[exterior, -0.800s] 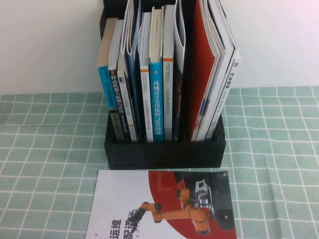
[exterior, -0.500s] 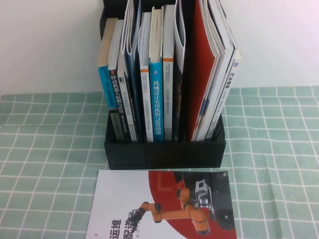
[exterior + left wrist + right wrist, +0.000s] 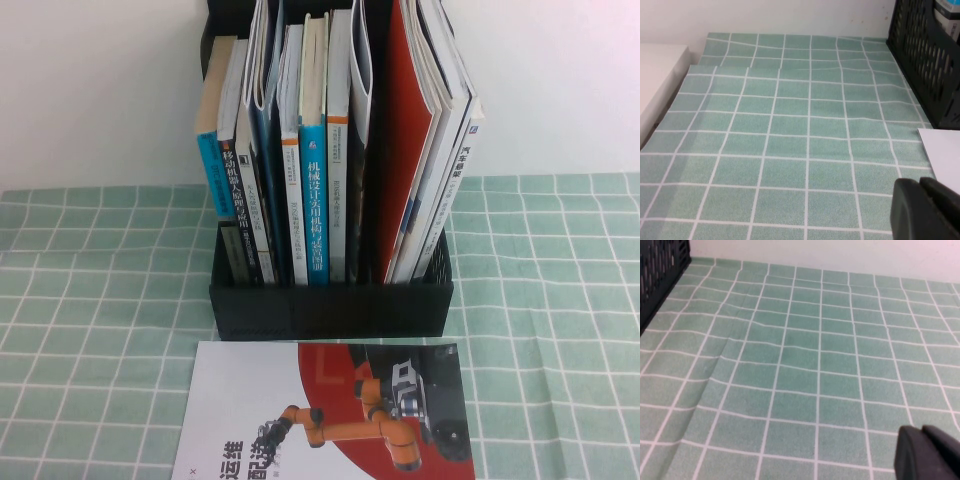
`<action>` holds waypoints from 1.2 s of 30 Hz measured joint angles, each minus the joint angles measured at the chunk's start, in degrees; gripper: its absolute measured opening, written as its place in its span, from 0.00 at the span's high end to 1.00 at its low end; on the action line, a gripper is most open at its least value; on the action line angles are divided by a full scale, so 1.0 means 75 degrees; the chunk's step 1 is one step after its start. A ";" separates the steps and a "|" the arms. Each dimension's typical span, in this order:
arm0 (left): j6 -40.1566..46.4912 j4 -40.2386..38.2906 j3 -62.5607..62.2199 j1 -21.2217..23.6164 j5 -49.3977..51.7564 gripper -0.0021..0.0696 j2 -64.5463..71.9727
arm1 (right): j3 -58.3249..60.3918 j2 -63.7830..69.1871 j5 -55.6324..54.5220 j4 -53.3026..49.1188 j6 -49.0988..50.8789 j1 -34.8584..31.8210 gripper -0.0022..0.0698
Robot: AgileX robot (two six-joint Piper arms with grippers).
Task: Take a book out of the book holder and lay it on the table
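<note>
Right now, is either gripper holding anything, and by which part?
Nothing is held. The left gripper and right gripper both hang shut over bare table cloth; the book stands untouched in the book holder.

One black holder (image 3: 330, 310) stands on one green-checked worktop (image 3: 560, 300), its slots numbering three. One brochure (image 3: 260, 400) lies flat in front of it. The middle slot carries three upright volumes, one of them a blue-spined manual (image 3: 314, 200). The right slot holds one red magazine (image 3: 405, 150), one white-spined book (image 3: 462, 165) and a few thin titles too tightly packed to count; the left slot's total is equally unclear. Two grippers appear, one per wrist view: the left gripper (image 3: 921, 187) and the right gripper (image 3: 922, 432), both well above the worktop.
</note>
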 joint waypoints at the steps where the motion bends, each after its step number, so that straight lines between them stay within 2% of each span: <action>1: 0.0000 0.0000 0.0000 0.0000 0.0000 0.98 0.0000 | 0.0000 0.0000 0.0000 -0.0003 0.0000 0.0000 0.97; 17: -0.0013 0.0000 0.0000 0.0000 -0.0022 0.98 0.0000 | 0.0000 0.0000 -0.0006 -0.0052 -0.0062 0.0000 0.97; 21: -0.0002 0.0000 0.0015 0.0000 -0.0481 0.98 0.0000 | 0.0000 0.0000 -0.0401 -0.0086 -0.0062 0.0000 0.97; 31: -0.0469 -0.0520 0.0015 0.0000 -0.3979 0.97 0.0000 | 0.0000 0.0000 -0.4497 -0.0380 -0.0137 0.0000 0.97; 36: -0.0549 -0.0633 0.0015 0.0000 -0.4541 0.97 0.0000 | 0.0000 0.0000 -0.6009 -0.0416 -0.0144 0.0000 0.97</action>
